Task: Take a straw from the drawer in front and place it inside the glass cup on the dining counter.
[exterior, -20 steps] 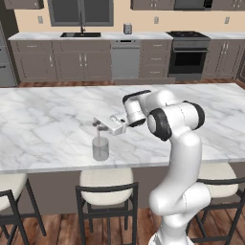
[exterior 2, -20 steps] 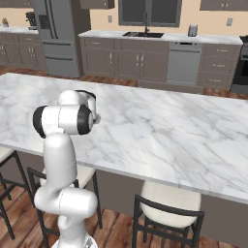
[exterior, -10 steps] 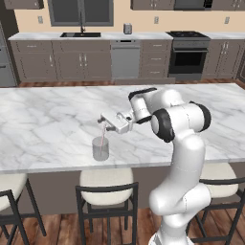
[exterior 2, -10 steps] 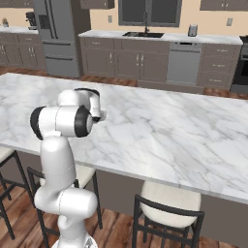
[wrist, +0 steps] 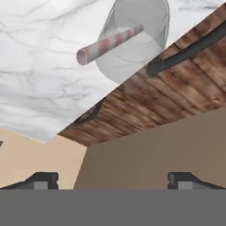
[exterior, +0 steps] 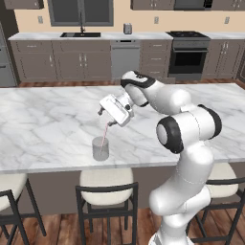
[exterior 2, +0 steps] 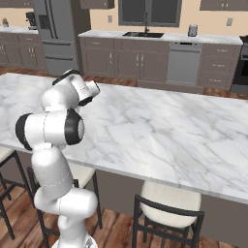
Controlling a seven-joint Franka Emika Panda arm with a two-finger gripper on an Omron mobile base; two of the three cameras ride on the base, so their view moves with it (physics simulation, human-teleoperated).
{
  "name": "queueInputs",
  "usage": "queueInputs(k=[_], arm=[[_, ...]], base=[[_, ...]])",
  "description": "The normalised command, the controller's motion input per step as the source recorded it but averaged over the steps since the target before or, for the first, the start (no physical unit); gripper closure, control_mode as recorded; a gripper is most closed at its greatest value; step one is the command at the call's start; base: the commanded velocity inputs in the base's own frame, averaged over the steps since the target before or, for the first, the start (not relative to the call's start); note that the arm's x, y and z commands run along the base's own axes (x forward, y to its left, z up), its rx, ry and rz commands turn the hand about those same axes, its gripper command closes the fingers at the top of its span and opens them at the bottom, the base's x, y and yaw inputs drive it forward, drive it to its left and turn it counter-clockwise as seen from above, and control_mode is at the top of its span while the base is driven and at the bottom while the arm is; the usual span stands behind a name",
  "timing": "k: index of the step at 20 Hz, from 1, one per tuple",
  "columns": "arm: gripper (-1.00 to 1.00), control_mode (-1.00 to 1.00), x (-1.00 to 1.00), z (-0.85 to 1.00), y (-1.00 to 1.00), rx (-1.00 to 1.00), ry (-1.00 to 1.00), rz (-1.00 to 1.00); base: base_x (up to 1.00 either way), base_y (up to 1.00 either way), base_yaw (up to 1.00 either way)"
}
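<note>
1. Left base view. The glass cup (exterior: 100, 148) stands on the dining counter (exterior: 43, 119) near its front edge, above a stool (exterior: 106, 181). The straw (exterior: 104, 136) leans inside it, lower end in the cup, upper end rising toward the gripper (exterior: 106, 116), which hangs just above the cup's rim. The straw's top looks close to the fingers; contact cannot be told from here.

2. Right base view. The arm (exterior 2: 53, 131) bends over the dining counter's near edge, its wrist turned away. Cup and straw are hidden behind it.

3. Hand view. The jaws stand wide apart with nothing between them; both tips sit at the bottom corners. The straw (wrist: 109, 44) rests free against the wall of the glass cup (wrist: 134, 39), well away from the tips.

4. Risk, as a judgement: a sideways retreat could clip the protruding upper end, levering the straw out or tipping the cup, which sits near the counter's edge. A straight lift seems safest.

5. Appearance: the straw is thin, straight, striped pale pink and reddish, longer than the cup is tall. The cup is clear and handleless.
</note>
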Motion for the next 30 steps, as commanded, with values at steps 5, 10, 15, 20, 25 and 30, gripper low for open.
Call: queueInputs(k=[5,10,15,20,25,30], arm=[[-1.0,-1.0,-0.11,0.07,0.0,-0.49,-0.41,0.0],[-1.0,-1.0,-0.68,0.18,0.0,-0.5,-0.45,0.02],[-1.0,-1.0,-0.75,0.58,0.0,-0.36,-0.22,0.12],[-1.0,-1.0,-0.78,0.59,0.0,-0.29,0.0,0.22],[-1.0,-1.0,-0.8,0.29,-0.01,-0.25,0.04,0.22],[-1.0,-1.0,-0.73,0.09,-0.18,-0.17,0.08,0.21]], base=[[0.0,0.0,0.0],[0.0,0.0,0.0],[0.0,0.0,0.0],[0.0,0.0,0.0],[0.0,0.0,0.0],[0.0,0.0,0.0]])
